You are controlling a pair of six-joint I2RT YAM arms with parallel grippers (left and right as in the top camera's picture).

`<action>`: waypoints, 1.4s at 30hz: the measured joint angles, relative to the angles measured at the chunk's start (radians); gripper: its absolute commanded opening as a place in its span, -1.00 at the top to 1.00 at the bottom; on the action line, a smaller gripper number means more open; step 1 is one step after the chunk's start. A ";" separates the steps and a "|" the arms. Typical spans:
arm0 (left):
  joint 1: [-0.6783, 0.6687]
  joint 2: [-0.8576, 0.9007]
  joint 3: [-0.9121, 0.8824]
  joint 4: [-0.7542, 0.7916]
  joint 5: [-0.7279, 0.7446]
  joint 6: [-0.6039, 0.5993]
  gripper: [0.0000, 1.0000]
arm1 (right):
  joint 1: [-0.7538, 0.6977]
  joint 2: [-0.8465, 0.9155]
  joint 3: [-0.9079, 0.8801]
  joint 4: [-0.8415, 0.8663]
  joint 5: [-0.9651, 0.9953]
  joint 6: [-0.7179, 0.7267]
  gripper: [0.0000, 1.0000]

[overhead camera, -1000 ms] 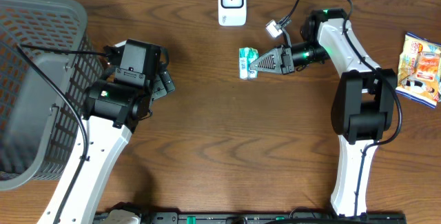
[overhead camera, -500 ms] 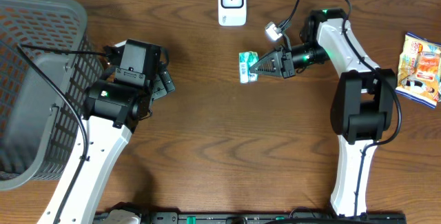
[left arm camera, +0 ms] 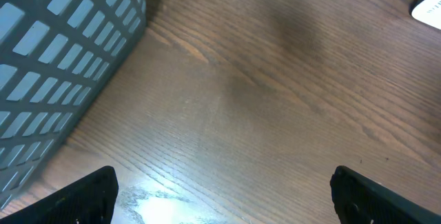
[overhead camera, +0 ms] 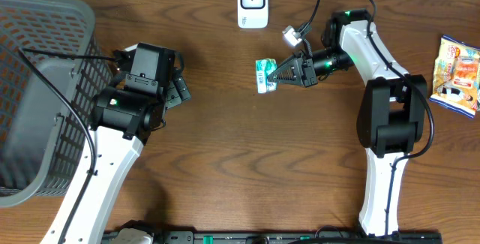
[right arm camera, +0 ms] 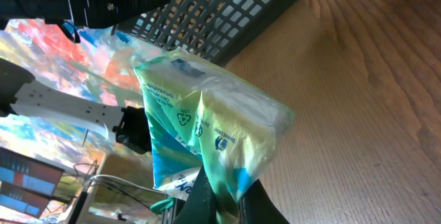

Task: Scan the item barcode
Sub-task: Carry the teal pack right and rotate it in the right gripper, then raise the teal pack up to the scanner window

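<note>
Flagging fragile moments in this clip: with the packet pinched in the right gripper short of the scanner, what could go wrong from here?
1. The right gripper pinches only a crinkled edge of the green packet. The soft wrapper could slip out or droop.
2. The barcode shows in the overhead view, so it may face away from the scanner and the read could fail.

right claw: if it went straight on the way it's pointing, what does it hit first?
Likely the left claw; the green packet held in the right claw would touch first. Height unclear.
</note>
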 measured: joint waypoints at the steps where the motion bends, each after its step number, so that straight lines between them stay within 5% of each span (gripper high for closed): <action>1: 0.000 0.000 0.000 0.000 0.000 0.000 -0.95 | 0.000 0.000 0.000 0.000 0.000 0.000 0.98; 17: 0.000 0.000 0.000 0.000 0.000 0.000 -0.95 | 0.027 0.000 0.000 0.037 0.027 0.013 0.97; 23: 0.000 0.000 0.000 0.000 0.000 0.000 -0.96 | 0.092 0.000 0.000 0.198 0.050 0.126 0.97; 27: 0.000 0.000 0.000 0.000 0.000 0.000 -0.96 | 0.129 0.000 -0.003 0.445 0.093 0.329 0.97; 31: 0.000 0.000 0.000 0.000 0.000 0.000 -0.95 | 0.151 0.000 -0.004 0.731 0.338 0.720 0.98; 34: 0.000 0.000 0.000 0.000 0.000 0.000 -0.95 | 0.156 0.000 -0.002 0.787 0.577 0.939 0.98; 42: 0.000 0.000 0.000 0.000 0.000 0.000 -0.95 | 0.158 0.000 0.075 0.826 1.183 1.098 0.97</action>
